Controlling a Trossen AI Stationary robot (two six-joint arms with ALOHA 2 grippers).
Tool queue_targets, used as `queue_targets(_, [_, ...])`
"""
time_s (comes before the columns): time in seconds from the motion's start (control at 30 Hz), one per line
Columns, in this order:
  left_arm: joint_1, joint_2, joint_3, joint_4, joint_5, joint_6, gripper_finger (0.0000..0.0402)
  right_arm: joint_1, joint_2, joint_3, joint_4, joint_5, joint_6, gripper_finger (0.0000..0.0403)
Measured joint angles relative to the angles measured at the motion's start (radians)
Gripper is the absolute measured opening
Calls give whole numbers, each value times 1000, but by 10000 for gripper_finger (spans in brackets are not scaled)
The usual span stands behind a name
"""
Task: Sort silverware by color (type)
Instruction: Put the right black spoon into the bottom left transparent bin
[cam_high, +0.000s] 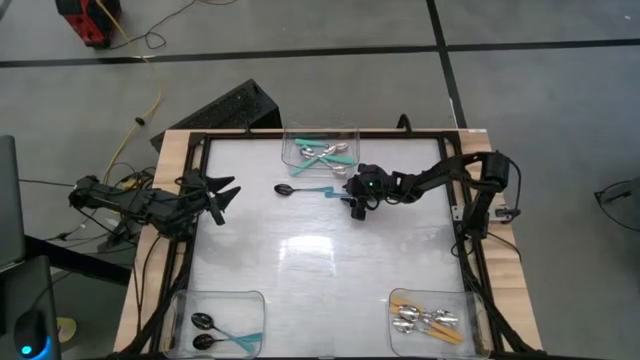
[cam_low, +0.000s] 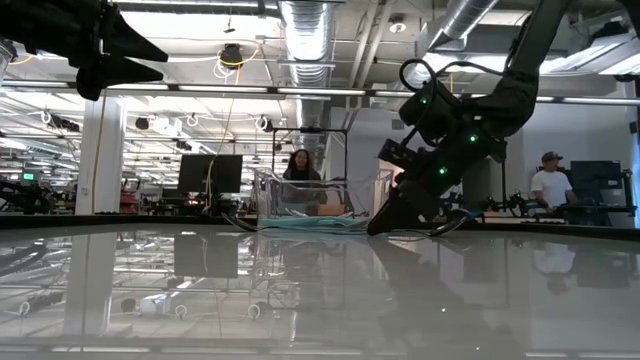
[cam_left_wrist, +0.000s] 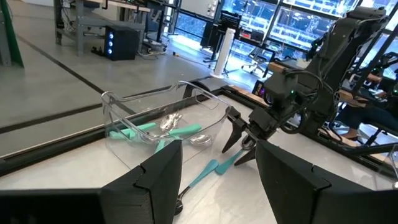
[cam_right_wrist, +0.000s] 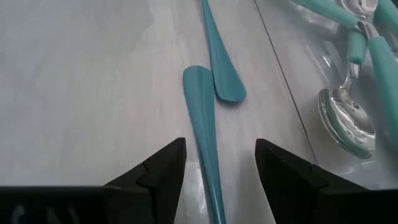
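loose spoons (cam_high: 308, 190): two teal-handled ones lying flat on the white table (cam_high: 330, 270), just in front of the far bin (cam_high: 320, 146). One black bowl showing at the left end; 2nd spoon's bowl hidden under the right gripper.
handles: in the right wrist view the two teal tips (cam_right_wrist: 211, 93) are lying side by side, nearly touching, one running back between the fingers.
handling (my guess): light, stiff, thin, smooth plastic handle on a glossy top, so prob. sliding when nudged. Best take across the handle mid-length, one spoon only; the neighbour is sitting close enough to get pinched too.
right gripper (cam_high: 357, 203): hovering low over the handles, jaws parted, straddling one handle, gripping nothing yet.
left gripper (cam_high: 222, 196): waiting at the table's left edge, fingers apart, empty.
far bin: holding silver-bowl teal spoons (cam_left_wrist: 168, 127).
near-left bin (cam_high: 222, 325): holding black-bowl teal spoons, likely where the loose pair is going.
near-right bin (cam_high: 432, 318): holding orange-handled spoons.
writing/brands: none readable.
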Motion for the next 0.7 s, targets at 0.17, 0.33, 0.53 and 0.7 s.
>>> queue_targets(0.17, [0, 0, 0, 0, -1, 5, 190, 0, -9, 1, -36, 1, 25, 221])
queue_targets(0.33, [0, 0, 0, 0, -6, 15, 190, 0, -8, 0, -48, 1, 44, 218])
queue_targets(0.53, [0, 0, 0, 0, -5, 17, 190, 0, -8, 0, -73, 0, 87, 196])
queue_targets(0.7, [0, 0, 0, 1, -5, 18, 190, 1, -8, -1, -72, 0, 103, 167])
